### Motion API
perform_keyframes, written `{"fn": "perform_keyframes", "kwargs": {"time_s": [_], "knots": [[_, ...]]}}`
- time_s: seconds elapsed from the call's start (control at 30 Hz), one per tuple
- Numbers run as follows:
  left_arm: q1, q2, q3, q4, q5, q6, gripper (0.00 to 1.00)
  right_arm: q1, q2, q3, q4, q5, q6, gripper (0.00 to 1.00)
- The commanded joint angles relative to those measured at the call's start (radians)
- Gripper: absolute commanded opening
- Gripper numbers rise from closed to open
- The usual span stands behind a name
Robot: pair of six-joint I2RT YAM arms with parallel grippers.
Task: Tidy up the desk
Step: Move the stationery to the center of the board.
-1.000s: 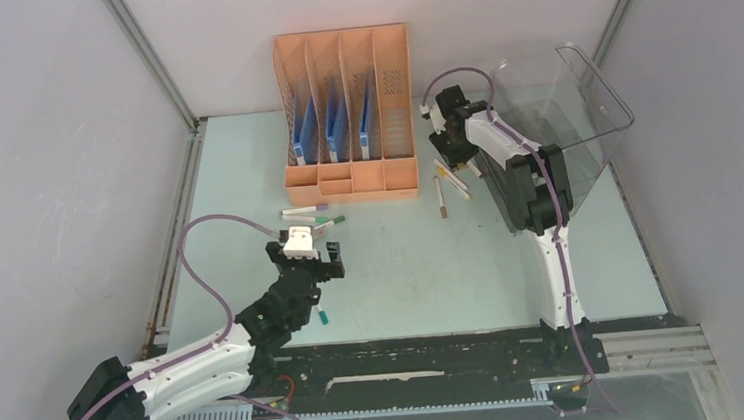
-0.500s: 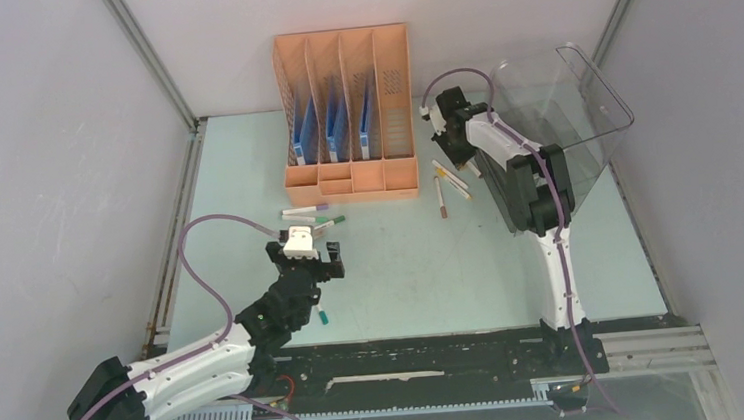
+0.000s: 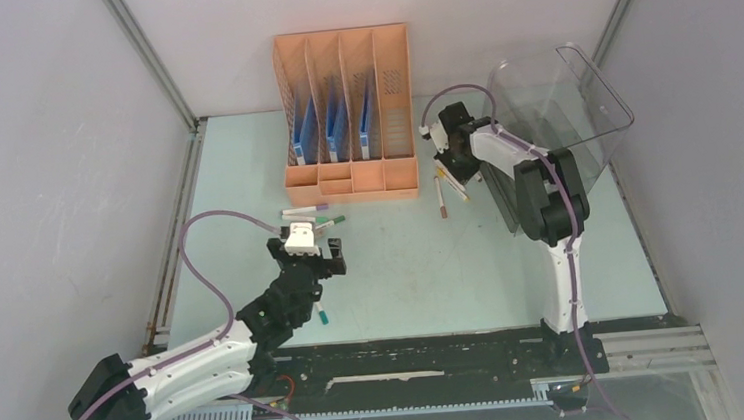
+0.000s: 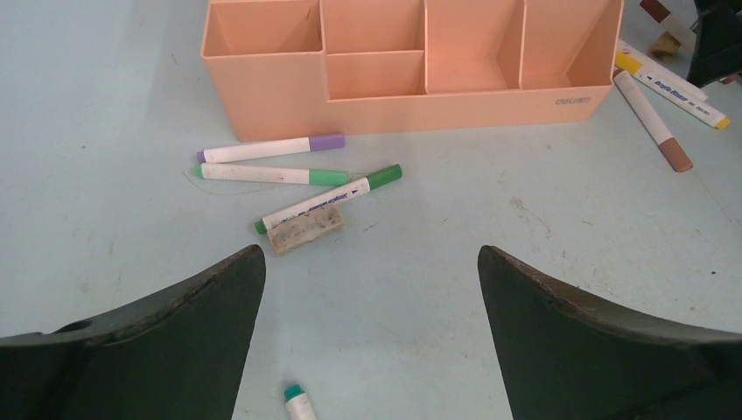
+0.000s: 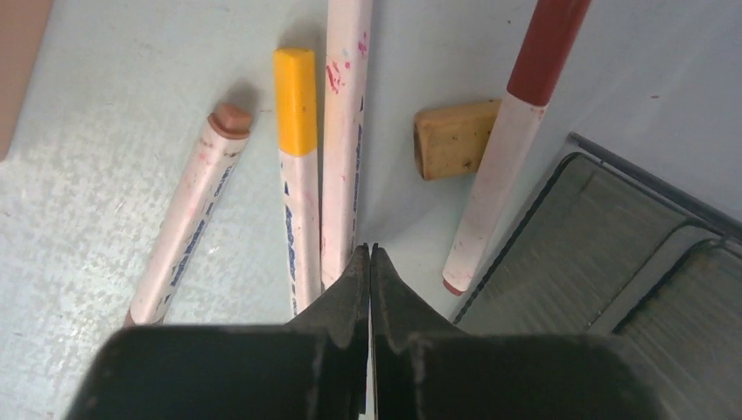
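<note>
The desk (image 3: pixel 422 256) is a pale mint-green tabletop. My left gripper (image 4: pixel 369 254) hovers open over bare desk, with nothing between its fingers. Ahead of it lie a purple-capped marker (image 4: pixel 271 149), two green-capped markers (image 4: pixel 262 173) and a worn eraser (image 4: pixel 304 229). Another green-tipped marker (image 4: pixel 297 404) lies just below the jaws. My right gripper (image 5: pixel 368 250) is shut with nothing in it, its tips beside the end of a white marker (image 5: pixel 346 131). Around that one lie a yellow-capped marker (image 5: pixel 297 157), a brown-capped marker (image 5: pixel 188 236), a red-capped marker (image 5: pixel 516 140) and a tan eraser (image 5: pixel 457 138).
An orange file rack (image 3: pixel 345 112) holding blue folders stands at the back middle, with low front compartments (image 4: pixel 411 70). A clear smoky bin (image 3: pixel 560 105) stands tilted at the back right, its edge (image 5: pixel 612 254) right next to my right gripper. Grey walls enclose the desk.
My right gripper has closed from about half open to fully shut, on nothing, and its wrist has shifted slightly. The left gripper stays open and has crept a little forward.
</note>
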Motion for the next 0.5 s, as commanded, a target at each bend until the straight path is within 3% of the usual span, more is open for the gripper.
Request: {"fn": "perform_keyframes", "kwargs": {"time_s": [0.0,0.07,0.23,0.33,0.47], "knots": [[0.005,0.002,0.036,0.02,-0.021,0.017,1.0,0.003,-0.114,-0.008,0.038,-0.018,-0.064,0.05],[0.005,0.002,0.036,0.02,-0.021,0.017,1.0,-0.003,-0.129,-0.001,0.047,-0.032,-0.099,0.21],[0.005,0.01,0.042,0.019,-0.021,0.018,1.0,-0.023,-0.078,0.126,-0.045,-0.127,-0.189,0.32],[0.004,0.014,0.044,0.017,-0.021,0.018,1.0,-0.004,-0.038,0.176,-0.126,-0.14,-0.346,0.47],[0.005,0.022,0.05,0.013,-0.022,0.018,1.0,0.024,-0.008,0.182,-0.165,-0.112,-0.594,0.55]]}}
